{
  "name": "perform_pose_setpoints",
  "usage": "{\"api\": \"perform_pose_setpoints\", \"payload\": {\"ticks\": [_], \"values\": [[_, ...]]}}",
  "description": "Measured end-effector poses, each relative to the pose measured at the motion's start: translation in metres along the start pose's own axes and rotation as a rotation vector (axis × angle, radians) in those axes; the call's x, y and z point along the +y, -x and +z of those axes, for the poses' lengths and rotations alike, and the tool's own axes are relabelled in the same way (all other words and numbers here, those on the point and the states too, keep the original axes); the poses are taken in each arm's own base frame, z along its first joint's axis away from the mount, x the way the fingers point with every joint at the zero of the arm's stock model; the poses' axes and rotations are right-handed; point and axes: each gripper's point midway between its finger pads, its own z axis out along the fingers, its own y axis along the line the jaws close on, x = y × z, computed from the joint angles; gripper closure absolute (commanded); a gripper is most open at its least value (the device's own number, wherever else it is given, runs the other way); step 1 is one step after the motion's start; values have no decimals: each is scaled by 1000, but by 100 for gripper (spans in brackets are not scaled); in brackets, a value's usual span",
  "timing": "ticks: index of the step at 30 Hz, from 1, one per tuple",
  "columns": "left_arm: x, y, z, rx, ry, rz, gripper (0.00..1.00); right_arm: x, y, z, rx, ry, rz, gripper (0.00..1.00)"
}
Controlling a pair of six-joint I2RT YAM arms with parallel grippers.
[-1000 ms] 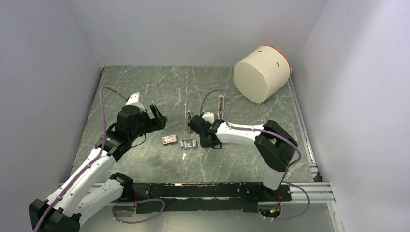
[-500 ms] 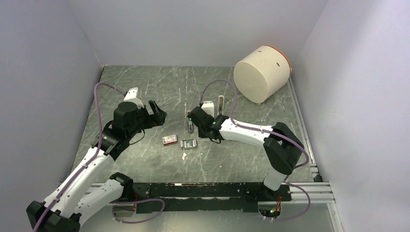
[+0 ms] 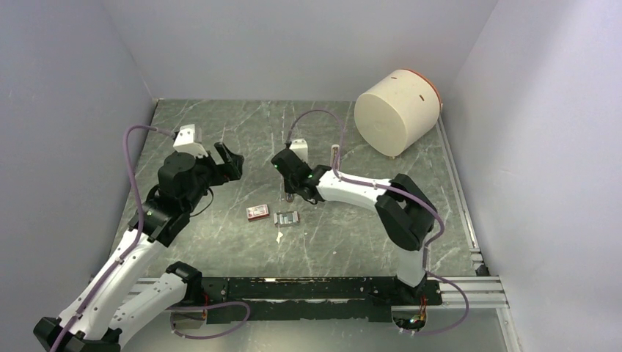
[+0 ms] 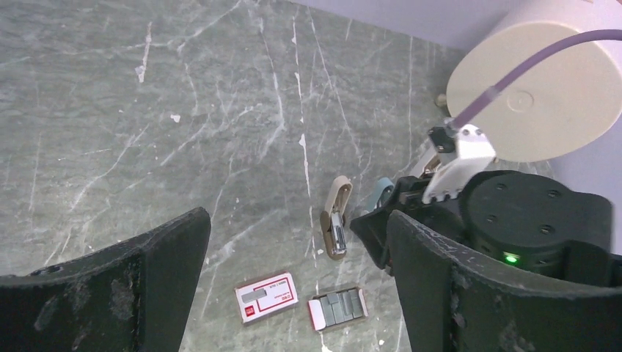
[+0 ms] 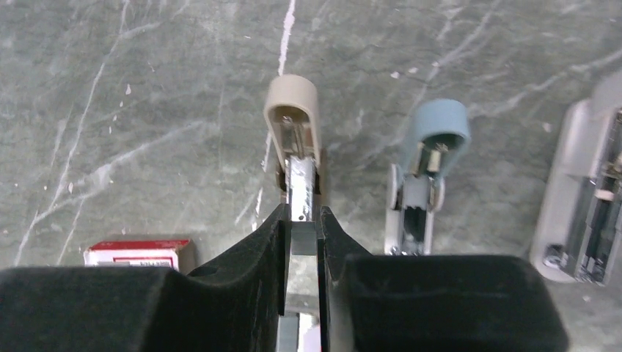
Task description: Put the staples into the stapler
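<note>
Right jaws: we are pinching a metal strip (image 5: 300, 242) at the tan stapler (image 5: 292, 95).
Left jaws: we are holding them wide.

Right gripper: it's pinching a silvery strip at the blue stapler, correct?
Not quite. The right gripper, shut on the silvery strip, is at the beige stapler; the blue stapler lies beside it. The right wrist view shows it.

**Robot test cell, probably a laboratory.** Plain pale panels (image 3: 293, 44) enclose a dark marbled tabletop (image 3: 220, 125) on three sides. The left arm (image 3: 132, 249) and right arm (image 3: 359, 192) stand bolted by an aluminium rail (image 3: 477, 290) at the near edge, trailing exposed purple cable (image 3: 317, 112). The wider room lies outside the views.
</note>
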Motion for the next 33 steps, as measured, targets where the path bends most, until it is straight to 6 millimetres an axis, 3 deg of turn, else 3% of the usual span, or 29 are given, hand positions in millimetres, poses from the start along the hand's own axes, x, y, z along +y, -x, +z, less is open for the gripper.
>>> {"api": "perform_pose_setpoints", "payload": {"ticks": [4,17,33], "values": [[3,3,-3,-20,8,-2,5,8,-3,13,17,11,-16,81],[5,-8,5,19,20,13,5,17,0,23,38,27,-21,81],[7,-17,11,48,30,20,5,12,-7,27,75,18,-24,80]]}}
